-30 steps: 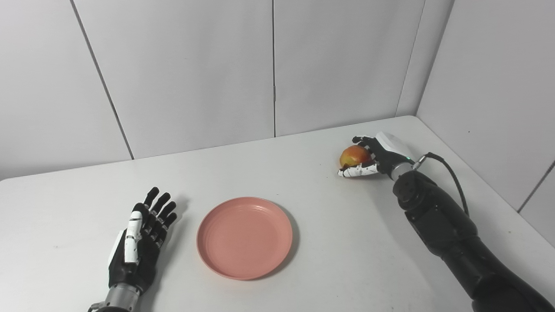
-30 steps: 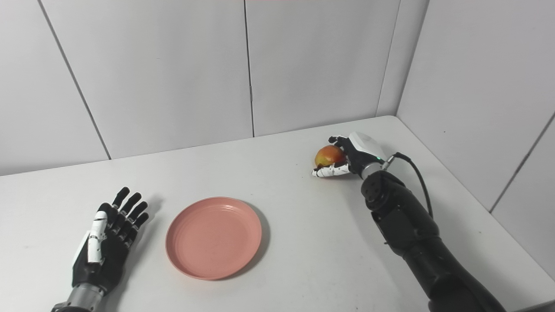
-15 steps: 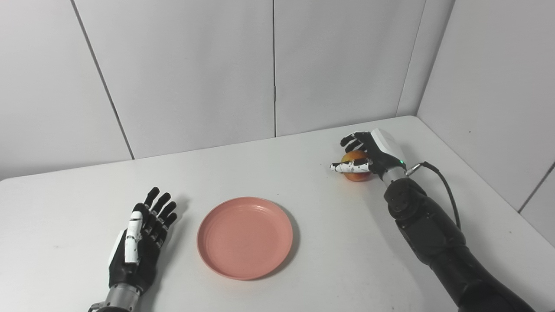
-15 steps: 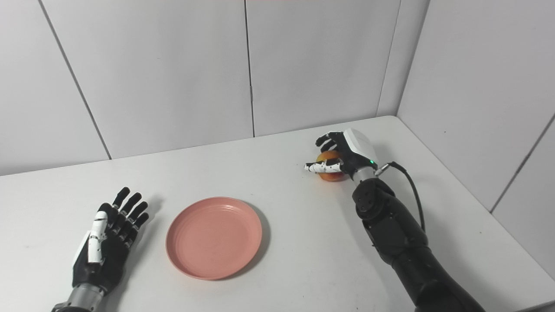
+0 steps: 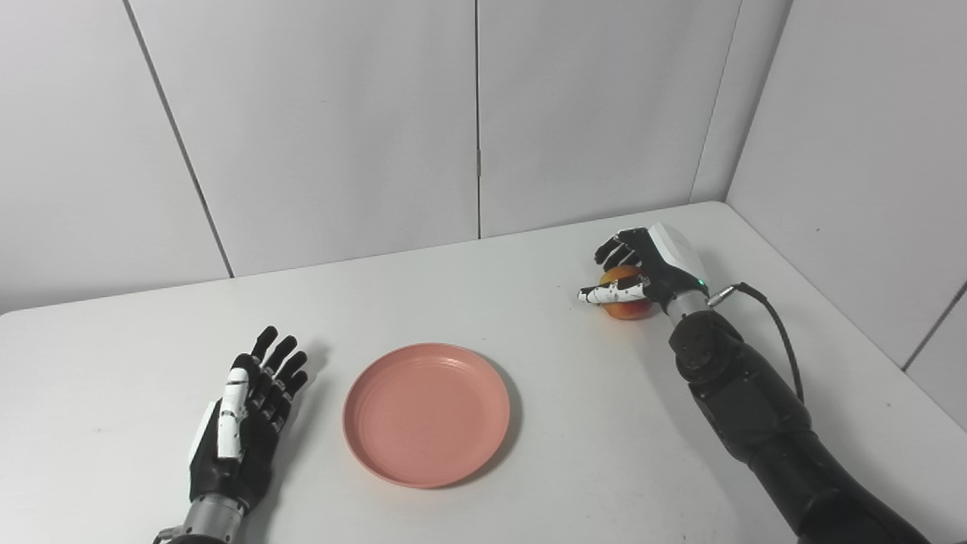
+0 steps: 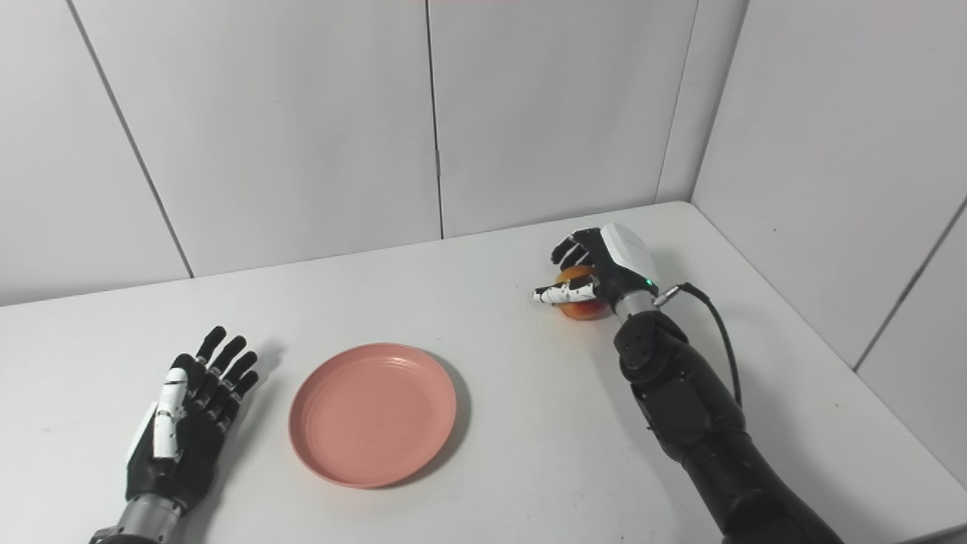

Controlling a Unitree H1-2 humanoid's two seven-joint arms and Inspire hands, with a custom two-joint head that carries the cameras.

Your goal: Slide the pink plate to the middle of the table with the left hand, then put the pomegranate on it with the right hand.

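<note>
The pink plate (image 5: 427, 414) lies flat near the middle of the white table, a little toward the front. My left hand (image 5: 245, 423) is held on its side to the plate's left, open, fingers spread, a short gap from the rim. At the back right, my right hand (image 5: 651, 266) sits on top of the red-and-yellow pomegranate (image 5: 628, 307), fingers curled over it and thumb across its front. The fruit rests on the table, its upper half hidden by the hand.
The white table (image 5: 574, 423) is closed in by grey wall panels behind and on the right. A black cable (image 5: 778, 317) loops from my right wrist above the table's right side. The table's right edge runs close behind my right forearm.
My right hand has swung from beside the pomegranate to on top of it, and its fingers have curled down around the fruit. The left hand and the plate have not moved.
</note>
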